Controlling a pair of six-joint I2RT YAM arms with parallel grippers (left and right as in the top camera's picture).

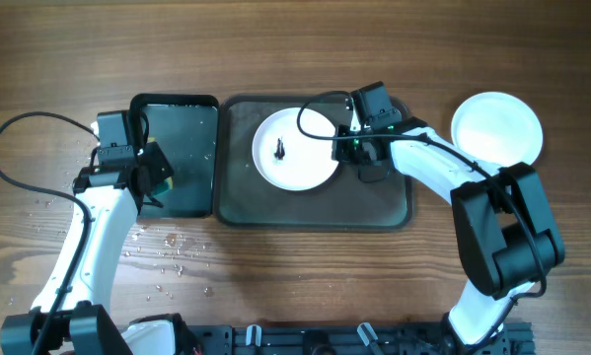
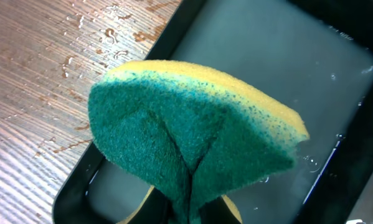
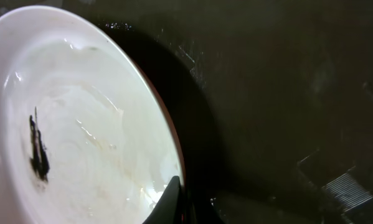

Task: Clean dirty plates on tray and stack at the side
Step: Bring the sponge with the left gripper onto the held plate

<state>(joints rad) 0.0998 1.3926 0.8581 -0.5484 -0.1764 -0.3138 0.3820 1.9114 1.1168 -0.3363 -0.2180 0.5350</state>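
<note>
Smudged plate on tray — right gripper pinches its right rim. Left gripper, clamping sponge, sits well left — plate lies to its right.

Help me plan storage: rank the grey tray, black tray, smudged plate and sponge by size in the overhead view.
1. grey tray
2. black tray
3. smudged plate
4. sponge, partly hidden
</note>
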